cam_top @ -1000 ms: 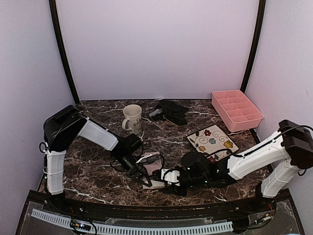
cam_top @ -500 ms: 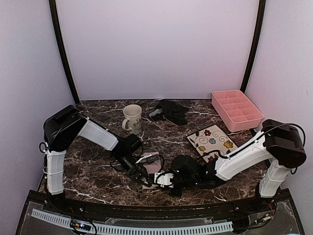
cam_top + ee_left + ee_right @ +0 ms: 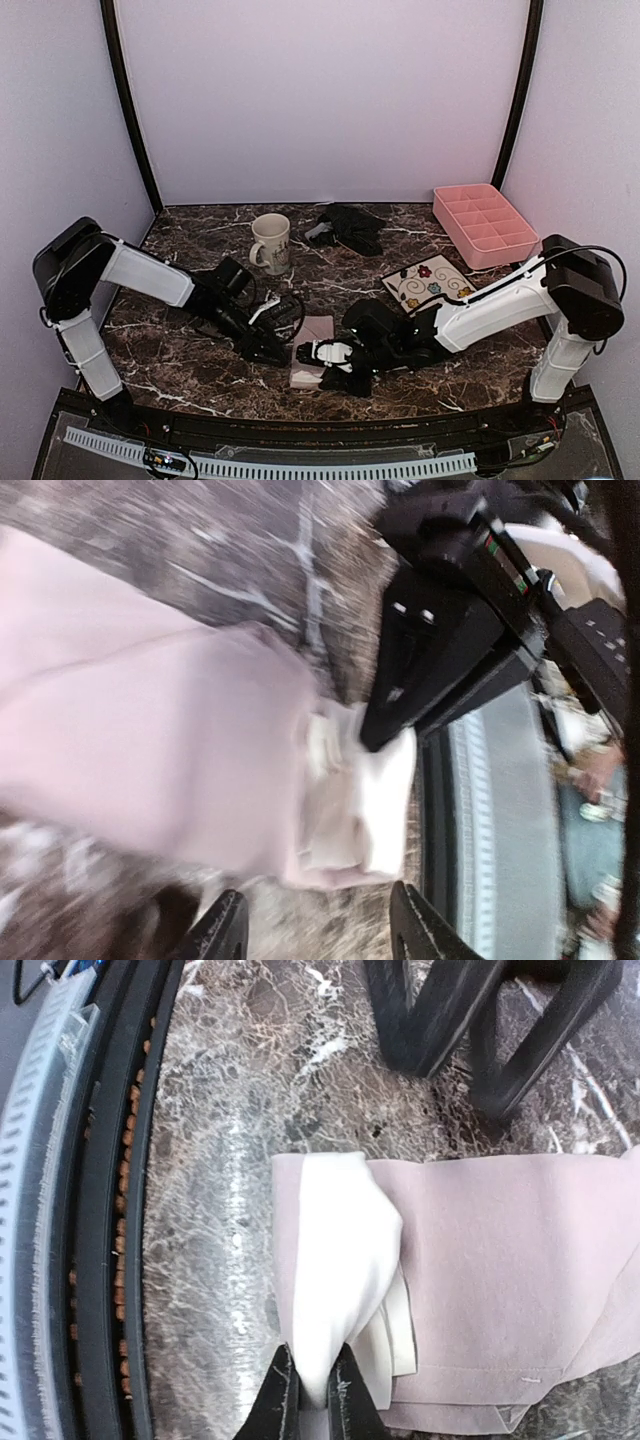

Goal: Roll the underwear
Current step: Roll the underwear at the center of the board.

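Pink underwear [image 3: 316, 330] lies near the front edge of the counter [image 3: 200, 385], its white fold pinched by the right gripper [image 3: 312, 1385]. The left gripper [image 3: 272, 350] has retreated leftward, fingers apart.

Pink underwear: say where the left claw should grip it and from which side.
Grip the pink underwear at its white folded hem, at the end away from the right claw, which is shut on it. Bring the open left claw in low from the left: the fold stands raised there, while the rest lies flat.

pink underwear [image 3: 318, 328]: 1
black underwear [image 3: 352, 228]: 1
mug [image 3: 270, 242]: 1
flowered plate [image 3: 435, 283]: 1
pink tray [image 3: 500, 255]: 1
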